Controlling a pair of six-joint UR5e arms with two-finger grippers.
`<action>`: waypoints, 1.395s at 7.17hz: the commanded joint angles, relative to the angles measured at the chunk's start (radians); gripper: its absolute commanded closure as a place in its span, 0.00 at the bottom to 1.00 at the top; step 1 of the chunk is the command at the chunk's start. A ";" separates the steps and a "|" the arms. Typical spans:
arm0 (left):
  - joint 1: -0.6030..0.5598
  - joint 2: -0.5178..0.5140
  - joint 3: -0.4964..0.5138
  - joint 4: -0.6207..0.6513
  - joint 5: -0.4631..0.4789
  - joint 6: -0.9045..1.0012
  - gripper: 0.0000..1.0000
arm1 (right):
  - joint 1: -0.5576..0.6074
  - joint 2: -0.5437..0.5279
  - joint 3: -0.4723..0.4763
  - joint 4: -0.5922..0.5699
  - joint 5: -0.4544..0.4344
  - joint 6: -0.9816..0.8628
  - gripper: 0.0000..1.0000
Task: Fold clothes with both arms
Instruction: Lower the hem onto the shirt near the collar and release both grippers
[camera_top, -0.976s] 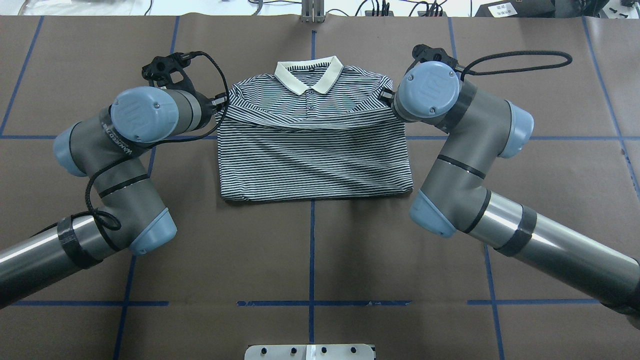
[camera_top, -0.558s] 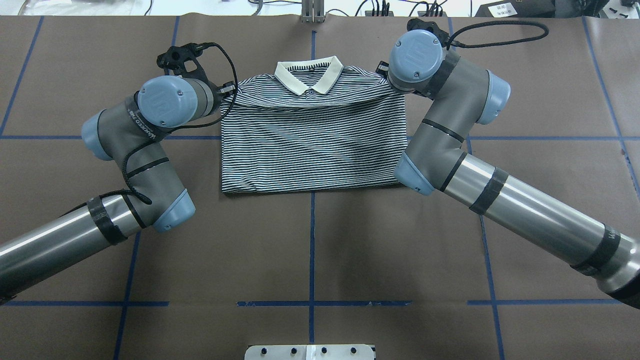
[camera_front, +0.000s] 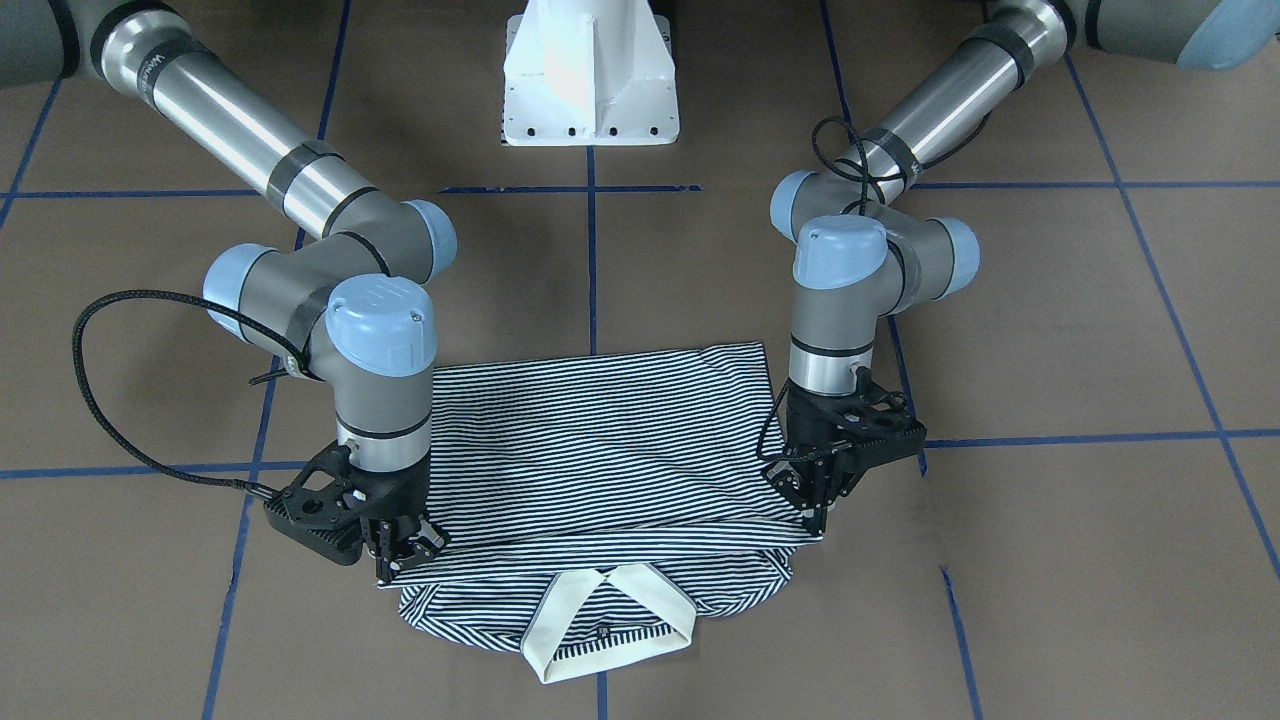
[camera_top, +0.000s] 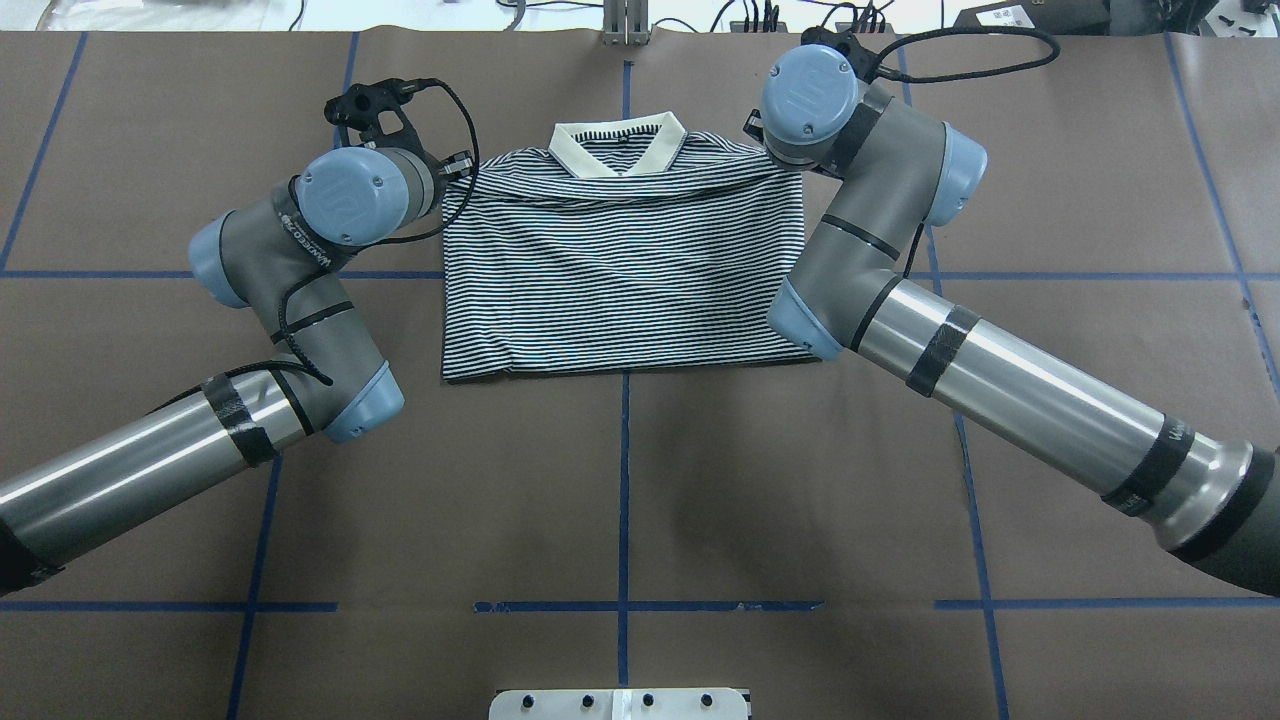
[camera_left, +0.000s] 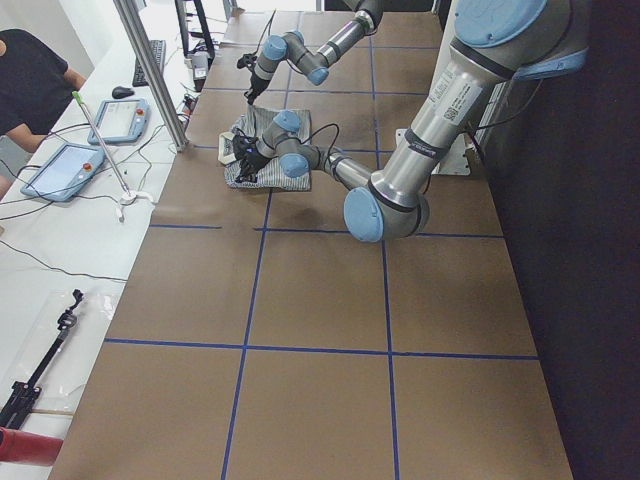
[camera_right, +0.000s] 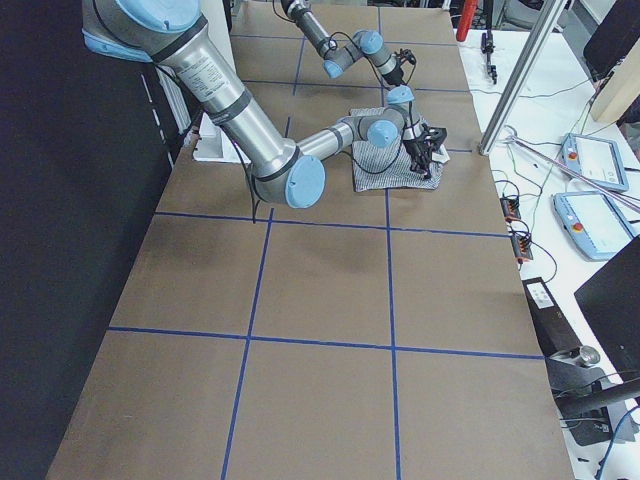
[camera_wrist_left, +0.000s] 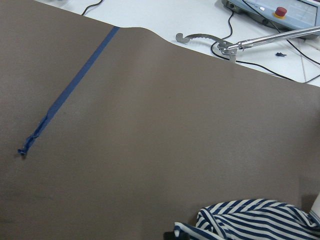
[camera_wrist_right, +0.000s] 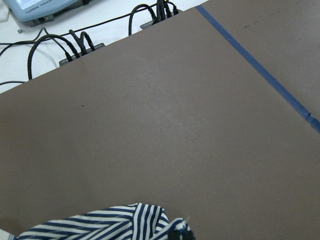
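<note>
The striped polo shirt (camera_top: 620, 270) lies flat at the centre of the far half of the table (camera_top: 620, 500), with its cream collar (camera_front: 560, 620) pointing away from the robot. The lower portion is doubled up over the chest, and its free edge sits just short of the collar. The left gripper (camera_front: 815, 515) is clenched on one corner of that edge. The right gripper (camera_front: 390, 565) is clenched on the opposite corner. Both point down at a slant, close to the table. Blue tape lines (camera_top: 622, 480) divide the brown surface into a grid.

The left silver-grey tubular arm (camera_top: 120, 470) and the matching right arm (camera_top: 1040, 400) carry light-blue joint caps (camera_top: 345, 195), black tape bands (camera_top: 235, 430) and braided black cables (camera_front: 77, 360).
</note>
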 joint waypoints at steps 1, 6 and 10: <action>0.001 -0.011 0.020 -0.023 -0.004 -0.001 0.90 | -0.004 0.006 -0.006 0.002 -0.001 0.000 0.86; -0.019 0.075 0.002 -0.247 -0.108 -0.005 0.56 | -0.005 -0.208 0.259 0.091 0.122 0.018 0.50; -0.019 0.078 -0.013 -0.253 -0.112 -0.008 0.56 | -0.143 -0.468 0.572 0.082 0.114 0.170 0.39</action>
